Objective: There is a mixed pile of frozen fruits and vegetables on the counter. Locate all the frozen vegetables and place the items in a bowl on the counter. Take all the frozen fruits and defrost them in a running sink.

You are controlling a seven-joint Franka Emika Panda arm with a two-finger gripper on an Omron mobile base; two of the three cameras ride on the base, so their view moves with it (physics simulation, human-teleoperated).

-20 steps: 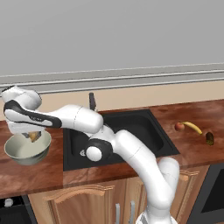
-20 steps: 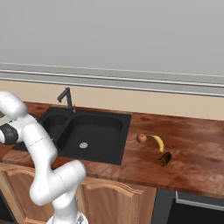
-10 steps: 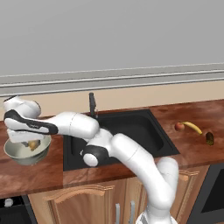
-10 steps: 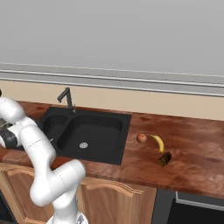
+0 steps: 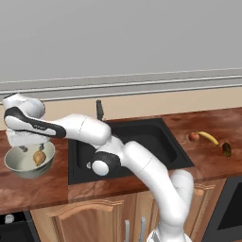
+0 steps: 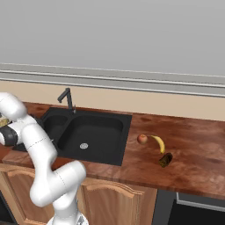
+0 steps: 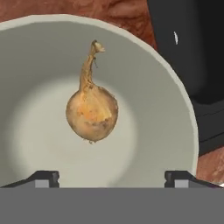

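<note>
Hand view: I am looking down into the bowl (image 7: 166,87), with the tan bulb (image 7: 92,111) in the middle of it, stem pointing toward the top of the picture.
Gripper: my two finger tips (image 7: 43,177) stand far apart at the bottom of the hand view, one on each side of the picture, and neither touches the bulb. I read the jaws as spread wide, holding nothing.
Bulb: I see it free inside the bowl, beyond the tips and clear of both. Whether it rests on the bowl's floor I cannot tell.
Left base view: my arm reaches far to the left over the counter (image 5: 28,189), and the gripper (image 5: 27,141) hangs just above the bowl (image 5: 19,168), which sits to the left of the sink (image 5: 142,142). The tan bulb (image 5: 39,156) shows inside the bowl, near its right rim.
Sink: black, two basins, with the slim faucet (image 5: 99,109) at the back; I see a silver drain in the wide basin (image 6: 84,146) from the right base view.
Fruits: the red apple (image 5: 194,137) and the yellow banana (image 5: 208,137) lie just beside each other on the counter to the right of the sink.
Dark lump: the olive-brown lump (image 5: 226,149) lies near the banana's far end, further right, on the counter.
</note>
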